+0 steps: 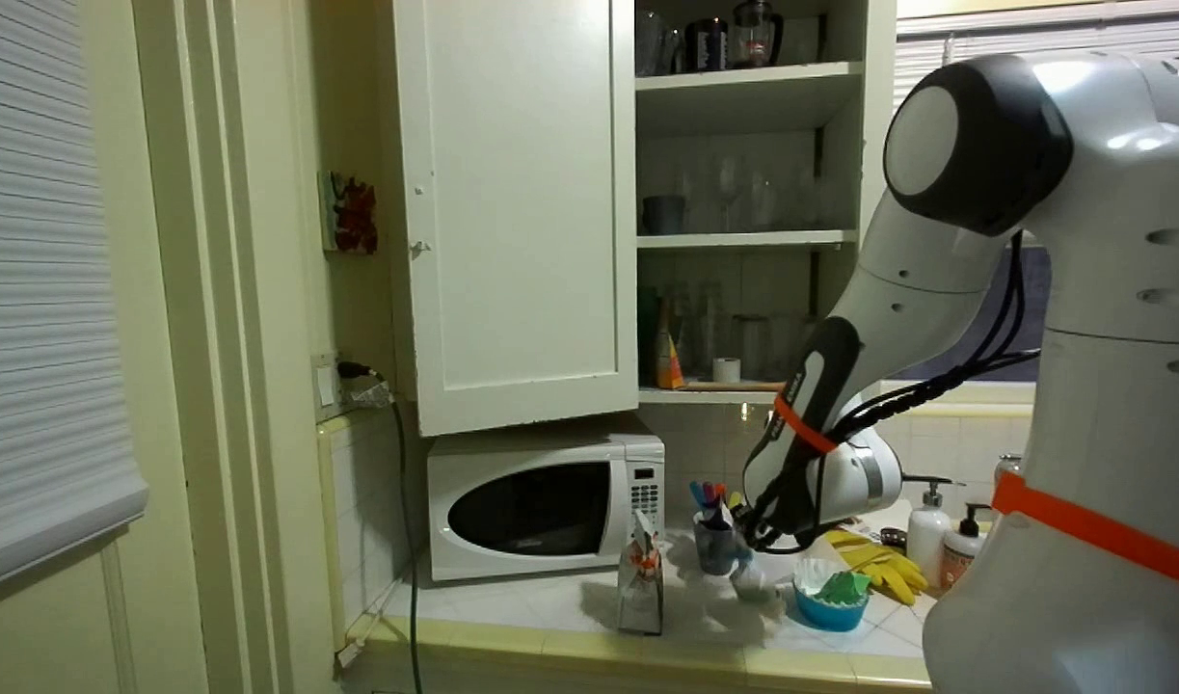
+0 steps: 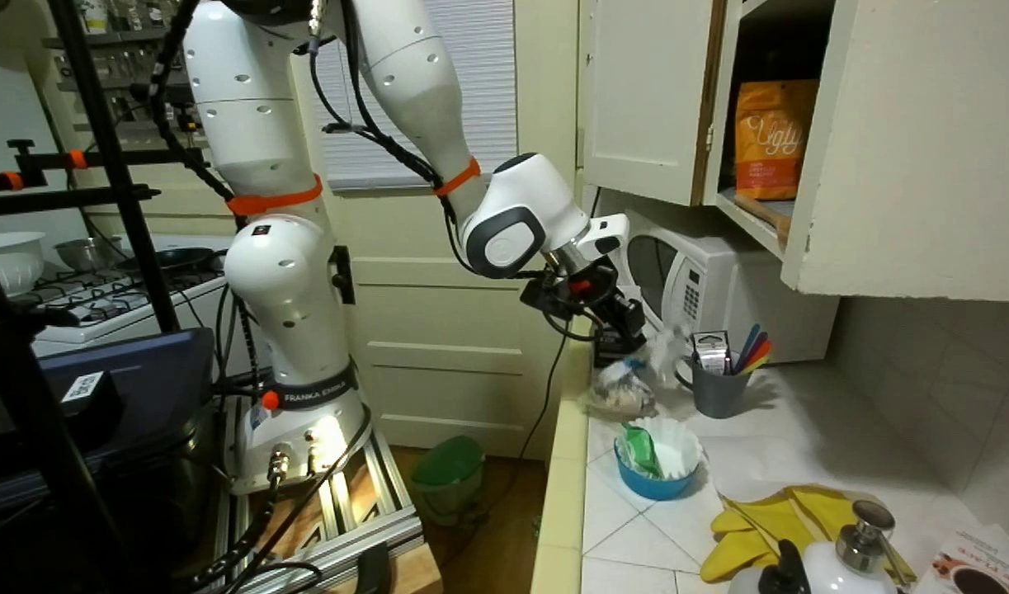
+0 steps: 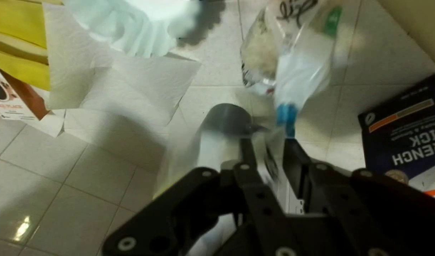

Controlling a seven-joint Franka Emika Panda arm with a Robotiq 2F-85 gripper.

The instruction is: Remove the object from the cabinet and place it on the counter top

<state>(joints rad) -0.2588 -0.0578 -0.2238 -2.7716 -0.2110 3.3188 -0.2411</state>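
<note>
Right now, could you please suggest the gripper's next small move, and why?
Probably lower the gripper a little before opening it further: the clear bag appears to be still above the counter top, and plastic shows between the fingers, though I cannot tell whether they pinch it.

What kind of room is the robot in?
A kitchen, probably in someone's home: there's a white microwave on the tiled counter top, an open cabinet with glasses on its shelves, and a gas stove.
</note>
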